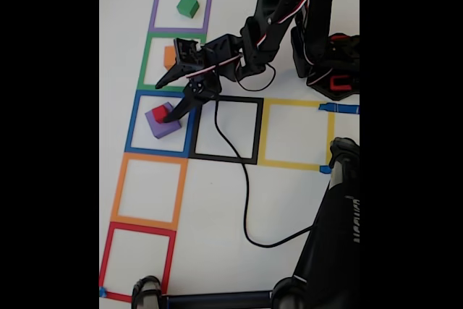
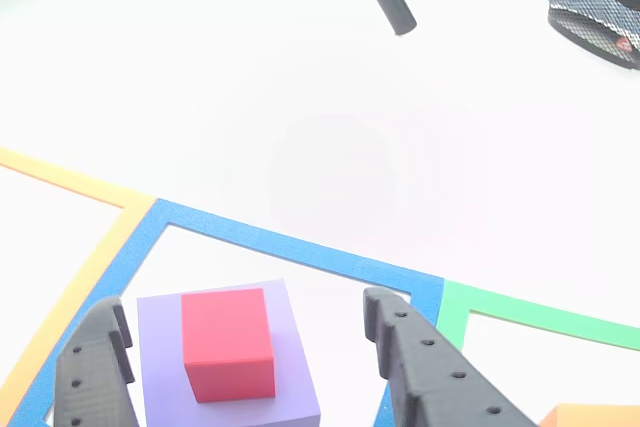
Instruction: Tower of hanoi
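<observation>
Risk: I judge the red cube [image 2: 228,343] could be knocked off the purple cube [image 2: 225,397] if a fingertip clips it on the way down; it sits toward one side of the purple top rather than centred, so the margin on that side looks thin.
Second risk: closing too low could pinch the purple cube as well and drag both across the blue tape square [image 1: 137,124].
Gripper: my gripper [image 2: 240,367] is spread wide, holding nothing, one finger on each side of the red-on-purple stack in the other view, with clear gaps to both.
Arm pose: in the fixed view the arm [image 1: 249,41] reaches from its base at the upper right, bent low, gripper tip over the blue square.
Stack: red on purple, inside the blue square.
Orange cube [image 1: 169,56]: in the green tape square [image 1: 145,59], partly hidden by the arm.
Green cube [image 1: 188,6]: alone in the purple tape square [image 1: 155,6].
</observation>
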Controlling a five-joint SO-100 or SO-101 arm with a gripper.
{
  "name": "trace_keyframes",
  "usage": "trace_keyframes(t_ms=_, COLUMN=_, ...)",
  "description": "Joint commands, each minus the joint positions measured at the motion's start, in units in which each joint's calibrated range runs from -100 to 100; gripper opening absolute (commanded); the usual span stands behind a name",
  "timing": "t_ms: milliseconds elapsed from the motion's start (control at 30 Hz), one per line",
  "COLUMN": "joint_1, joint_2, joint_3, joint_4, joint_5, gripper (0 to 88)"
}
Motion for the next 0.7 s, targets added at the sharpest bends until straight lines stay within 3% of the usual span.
trace_keyframes(t_ms=0, joint_1=-1.7, joint_2=2.9, joint_3=-4.6, joint_4=-3.2, joint_5=0.4, gripper=27.3)
trace_keyframes(t_ms=667, joint_1=-4.7, joint_2=12.1, joint_3=-6.3, joint_4=-7.9, joint_5=0.4, gripper=25.5)
